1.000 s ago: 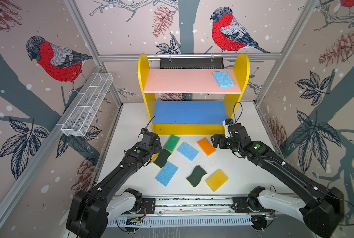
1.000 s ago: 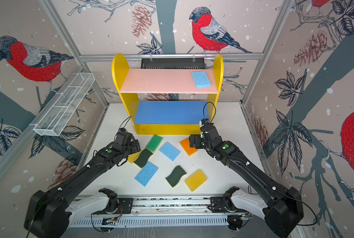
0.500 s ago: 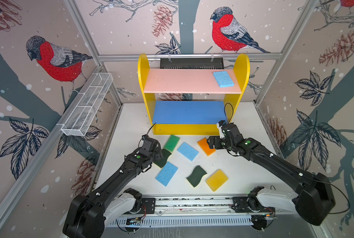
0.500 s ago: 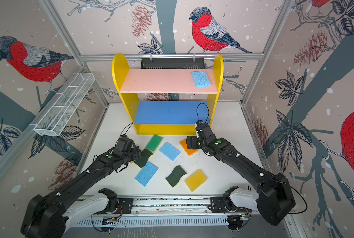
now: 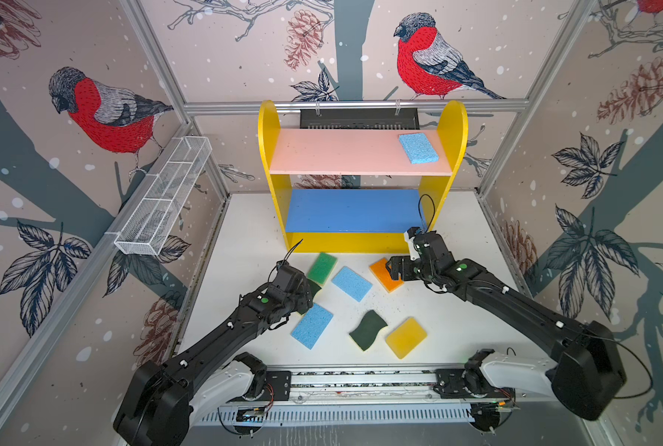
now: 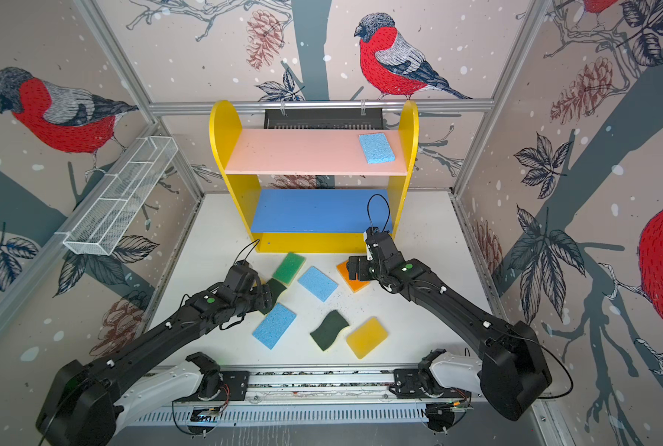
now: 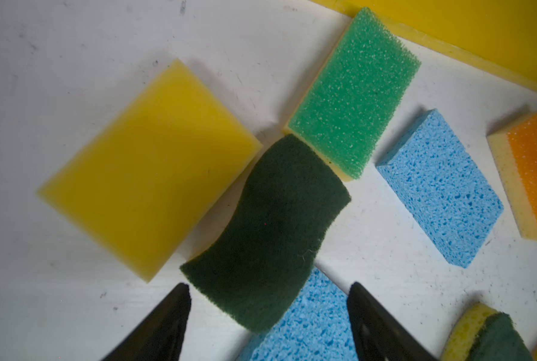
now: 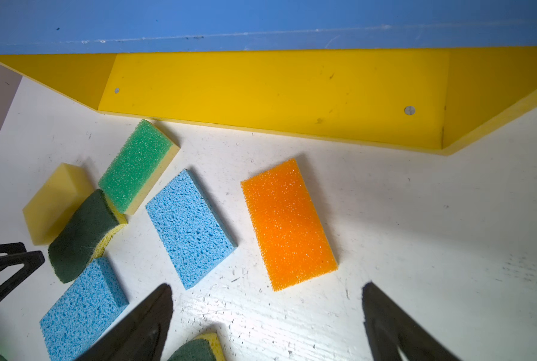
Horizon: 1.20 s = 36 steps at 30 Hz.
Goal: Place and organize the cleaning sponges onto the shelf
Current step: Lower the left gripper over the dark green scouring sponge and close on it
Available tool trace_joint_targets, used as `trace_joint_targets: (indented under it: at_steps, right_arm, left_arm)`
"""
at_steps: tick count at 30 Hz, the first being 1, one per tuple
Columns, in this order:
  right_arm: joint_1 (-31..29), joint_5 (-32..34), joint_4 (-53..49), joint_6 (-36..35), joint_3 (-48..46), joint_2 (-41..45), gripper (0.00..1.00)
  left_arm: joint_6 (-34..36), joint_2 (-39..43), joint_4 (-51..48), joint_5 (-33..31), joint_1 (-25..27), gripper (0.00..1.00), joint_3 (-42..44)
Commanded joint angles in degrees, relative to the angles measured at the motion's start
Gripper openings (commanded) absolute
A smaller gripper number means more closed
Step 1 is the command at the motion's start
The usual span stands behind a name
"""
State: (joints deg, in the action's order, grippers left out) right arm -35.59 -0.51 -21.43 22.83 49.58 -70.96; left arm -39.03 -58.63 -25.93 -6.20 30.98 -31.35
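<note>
Left hand (image 7: 269, 285), open and empty, hangs over a wavy dark-green scourer (image 7: 267, 215). Right hand (image 8: 267, 285), spread wide and empty, hovers above the orange sponge (image 8: 287, 223) at the shelf's (image 5: 361, 243) 6 o'clock. A light blue sponge (image 5: 418, 148) lies at the pink board's (image 5: 341, 154) 3 o'clock end.

We note one sponge (image 5: 418, 148) on the shelf's (image 5: 266, 127) upper board (image 5: 341, 152), right end; remaining sponges (image 5: 351, 283) lie scattered on table (image 5: 245, 231) before it.

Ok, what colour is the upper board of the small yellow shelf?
Pale pink upper board, clearest in a top view.
</note>
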Motion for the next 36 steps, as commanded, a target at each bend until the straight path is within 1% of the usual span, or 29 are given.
trace_joint_targets:
  at_steps: [1, 5, 14, 24, 30, 36]
  right_arm:
    - [0.0, -0.5, 1.0, 0.5, -0.1, 0.0, 0.95]
    - [0.0, -0.5, 0.9, 0.5, -0.3, 0.0, 0.95]
    - [0.1, 0.0, 0.8, 0.3, -0.7, 0.1, 0.95]
    - [0.1, 0.0, 0.7, -0.3, -0.9, 0.5, 0.95]
    - [0.2, -0.1, 0.6, -0.7, -1.1, 0.7, 0.95]
    - [0.3, -0.2, 0.8, -0.6, -2.1, 1.5, 0.95]
  left_arm:
    - [-1.1, -0.4, 0.1, 0.0, 0.9, 0.8, 0.5]
    - [-1.9, -1.3, -0.7, -0.4, 2.8, 0.8, 0.8]
    - [-3.7, -1.5, -3.8, -0.4, 10.8, 0.81, -0.1]
    - [-7.9, -0.8, -8.5, -2.9, 16.2, 0.83, -1.0]
    - [-7.8, -1.1, -8.9, -2.7, 18.7, 0.81, -1.8]
    - [-6.2, -1.6, -6.8, -2.7, 23.1, 0.82, -4.0]
